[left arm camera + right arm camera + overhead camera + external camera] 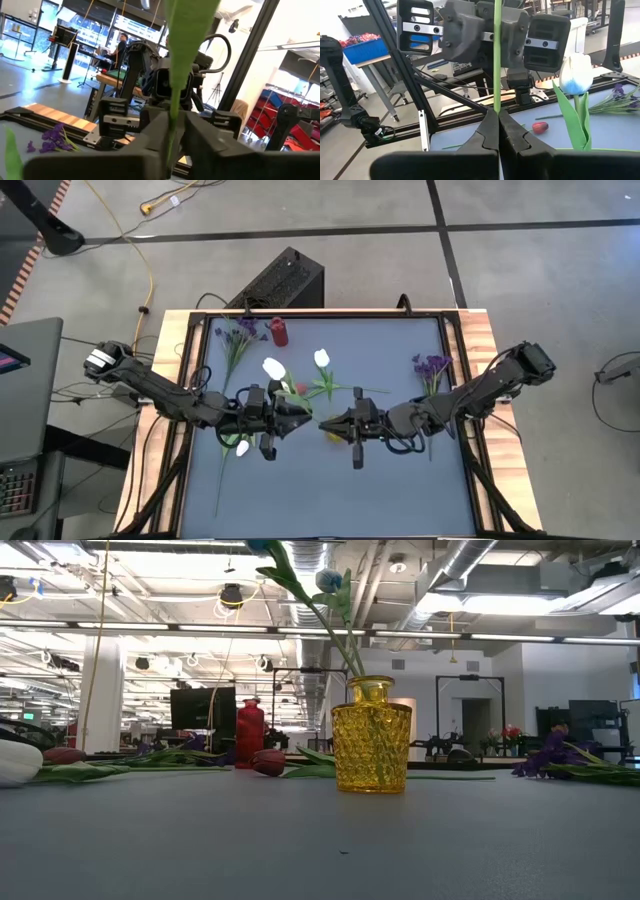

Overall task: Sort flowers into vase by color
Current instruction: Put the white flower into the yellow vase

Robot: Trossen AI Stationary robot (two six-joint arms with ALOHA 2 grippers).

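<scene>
My left gripper (303, 420) and right gripper (325, 423) meet tip to tip over the table's middle, both shut on one upright green flower stem (497, 60); its bloom is out of the wrist views. Below them stands the yellow glass vase (371, 735), which holds stems and a white tulip (328, 580). That tulip (576, 75) rises beside the held stem. Other flowers lie on the mat: a white tulip (242, 448), purple sprigs (240, 335) (432, 365) and a dark red tulip (268, 762). My left gripper (172, 125) pinches the green stem (175, 75) between its two fingers, coming level from the table's left, fingers across it. The stem stands upright and runs on above the fingers. My right gripper (497, 117) pinches the same stem (497, 100) between its shut fingertips, level from the table's right, fingers across the stem. The stem rises straight above them; below the fingers it is hidden.
A red vase (279, 331) stands near the table's far edge, left of centre. A black frame (452, 350) borders the dark mat. Loose stems and leaves (340, 390) lie just beyond the grippers. The near half of the mat (320, 840) holds a white tulip at the left.
</scene>
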